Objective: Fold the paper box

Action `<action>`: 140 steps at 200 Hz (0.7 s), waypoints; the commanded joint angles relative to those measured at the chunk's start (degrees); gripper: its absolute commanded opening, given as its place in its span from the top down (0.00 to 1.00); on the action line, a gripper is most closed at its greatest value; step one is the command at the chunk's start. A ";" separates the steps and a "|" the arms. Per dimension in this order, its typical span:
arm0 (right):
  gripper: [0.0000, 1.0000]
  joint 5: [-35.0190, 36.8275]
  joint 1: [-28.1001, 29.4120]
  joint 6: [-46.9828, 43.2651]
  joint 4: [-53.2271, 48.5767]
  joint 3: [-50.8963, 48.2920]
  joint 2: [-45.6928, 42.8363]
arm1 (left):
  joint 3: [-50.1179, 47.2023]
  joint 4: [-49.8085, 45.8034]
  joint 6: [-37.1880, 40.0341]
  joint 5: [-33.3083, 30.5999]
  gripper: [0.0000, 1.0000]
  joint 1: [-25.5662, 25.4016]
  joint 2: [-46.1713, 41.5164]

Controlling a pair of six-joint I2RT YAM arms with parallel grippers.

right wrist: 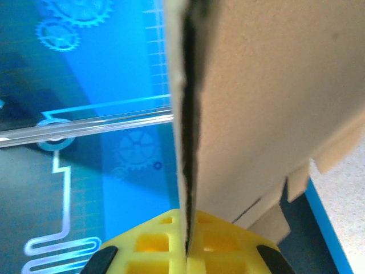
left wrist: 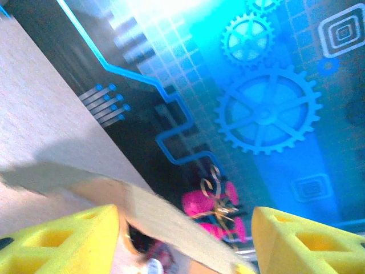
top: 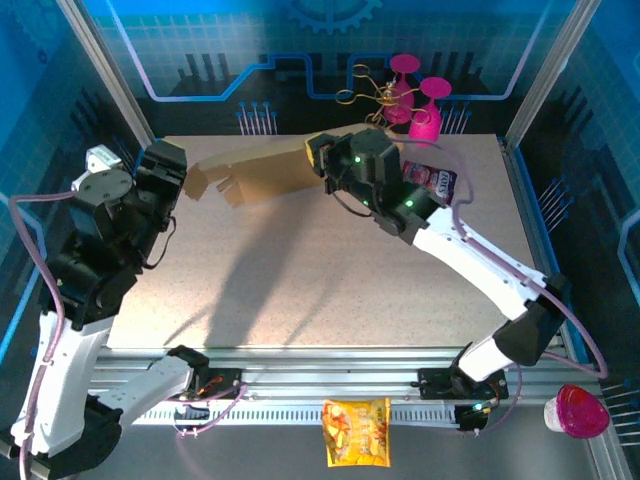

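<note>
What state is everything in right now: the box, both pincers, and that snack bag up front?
paper box: unfolded sheet, held up off the table.
right pincer: shut on the paper box's edge.
left pincer: part open, not gripping; the box's other end lies just ahead of it.
snack bag: lying flat by the front rail, untouched.

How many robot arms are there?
2. The left arm stands at the table's left side; the right arm reaches across to the paper box at the back. None look hidden.
</note>
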 commanded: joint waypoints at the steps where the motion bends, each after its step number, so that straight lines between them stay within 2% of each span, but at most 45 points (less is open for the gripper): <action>1: 1.00 5.14 1.45 -1.21 -12.65 6.87 -2.25 | 2.90 -6.69 9.68 -6.63 0.37 0.50 1.48; 37: 1.00 11.48 4.49 1.06 -27.14 17.71 -1.49 | 5.74 -6.93 12.50 -7.81 0.38 0.98 2.72; 52: 1.00 11.90 3.80 2.44 -27.95 17.91 0.48 | 6.74 -6.80 12.47 -5.52 0.38 1.61 4.11; 65: 1.00 9.33 1.64 5.63 -26.40 15.59 2.56 | 8.26 -6.77 12.50 -1.73 0.39 2.61 5.83; 80: 1.00 7.04 -0.80 6.99 -21.35 12.63 5.00 | 10.35 -6.92 12.35 4.95 0.40 5.37 8.30; 100: 1.00 4.82 -3.37 6.24 -18.83 12.55 8.18 | 12.17 -6.71 11.08 21.77 0.44 13.19 12.23; 118: 1.00 3.58 -4.55 6.00 -18.94 12.80 9.38 | 12.50 -6.91 9.84 32.45 0.44 17.67 16.14; 140: 1.00 2.35 -5.06 6.50 -19.68 11.90 9.66 | 11.53 -5.64 10.19 38.50 0.44 18.89 19.92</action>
